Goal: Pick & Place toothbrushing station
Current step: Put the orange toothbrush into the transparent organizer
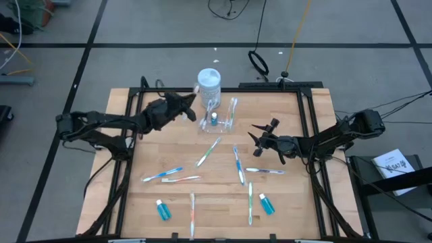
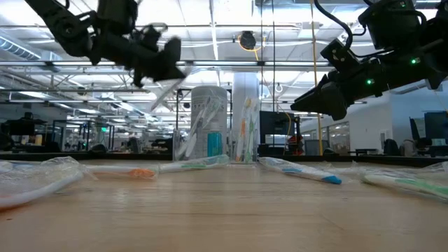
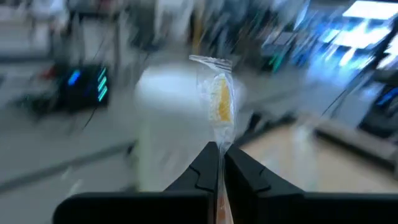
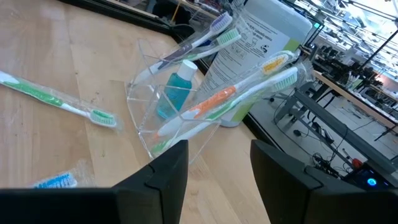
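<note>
Clear toothbrushing station [image 1: 217,119] stands upright; left claw [image 3: 219,163] pinches a wrapped toothbrush [image 3: 217,102]; right claw [image 4: 219,163] spread.

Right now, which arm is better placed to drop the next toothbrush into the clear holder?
Left. The left gripper is shut on a plastic-wrapped toothbrush, raised beside the clear plastic compartment holder. The right gripper is open, empty and farther off.

One clear holder [image 1: 217,116], one white jar [image 1: 208,82], three blue bottles, one in the holder [image 1: 214,119] and two on the tabletop [image 1: 163,210] [image 1: 266,204], seven loose toothbrushes on the tabletop, one wrapped toothbrush [image 3: 217,99] in the left fingers.
</note>
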